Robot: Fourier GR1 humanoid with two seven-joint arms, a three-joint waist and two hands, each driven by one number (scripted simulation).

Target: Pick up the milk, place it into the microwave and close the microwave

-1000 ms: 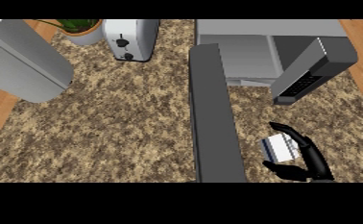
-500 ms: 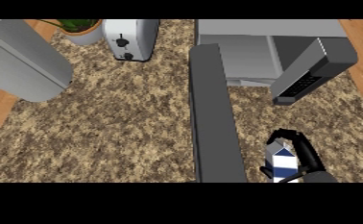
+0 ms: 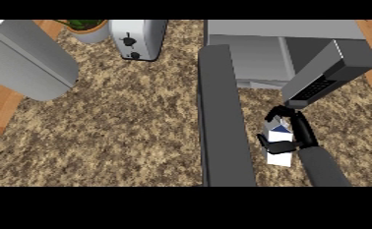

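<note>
Lower right of the frame: black right hand point(image 3: 294, 133) curled round a small white-and-blue milk carton point(image 3: 280, 147), fingers arched over its top and thumb pressed across its front, grey forearm running off the bottom edge. Carton upright, just below the lower corner of the dark microwave control panel with its strip of buttons. Behind that panel, upper right — grey box-shaped microwave point(image 3: 276, 31), its pale cavity open to view. Down the centre, the long dark grey swung-open microwave door from the bottom edge up to the microwave's front; left hand not visible, so state of its fingers impossible to tell. Upper left of centre: white two-slot toaster point(image 3: 138, 38) with black lever and knob. Just left of it, at the top edge — green potted plant in a pale round pot point(image 3: 88, 29). Far left: large grey rounded cylinder point(image 3: 33, 61) standing upright on the speckled brown granite counter point(image 3: 131, 125).
</note>
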